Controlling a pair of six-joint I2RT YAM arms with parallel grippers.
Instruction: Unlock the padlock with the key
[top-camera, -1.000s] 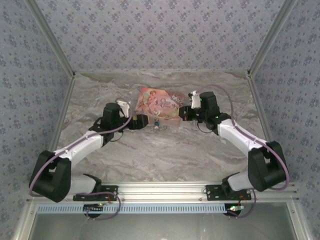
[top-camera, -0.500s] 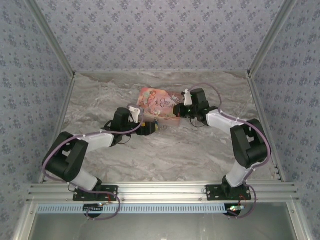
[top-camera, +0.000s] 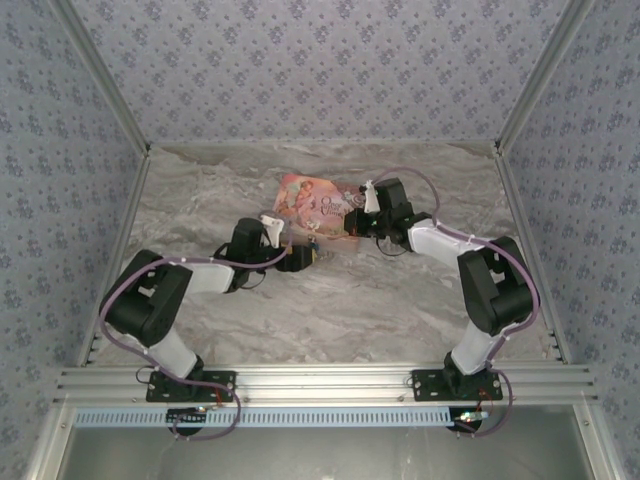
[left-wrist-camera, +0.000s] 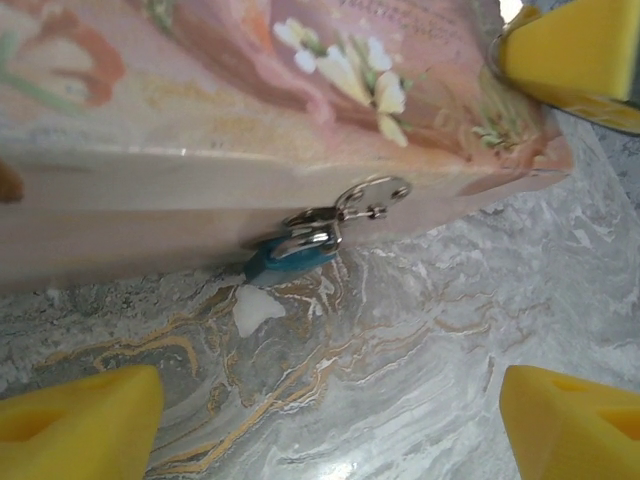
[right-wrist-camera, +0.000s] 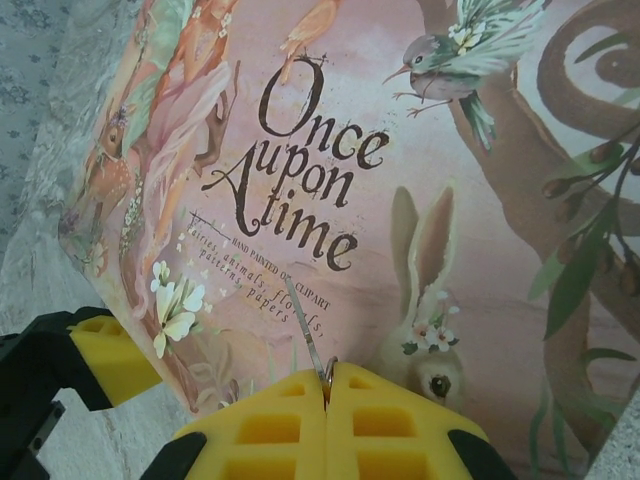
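While the padlock hangs from the latch near the tabletop's middle, tight against the near side wall of the pink box, its long axis slants. The blue body is low and the silvery shackle angles up toward the box's near right corner, where it seems hooked to a small ring.

The left gripper is the nearer one, and it's spread wide, yellow fingers well apart. The padlock sits straight ahead of the gap but not yet between them.

Over the box lid, the right gripper has its pads pressed together on the key. That thin grey sliver pokes out across the lid.

So the lock sits off the lid's near edge, below and to the near side of the key tip. My read: the key has to come down over that edge and swing round to the lock's axis.

Against a second ago, both arms have folded their elbows in. The left gripper has slid right, up close to the padlock, and the right has crept a little further in over the box's right edge.
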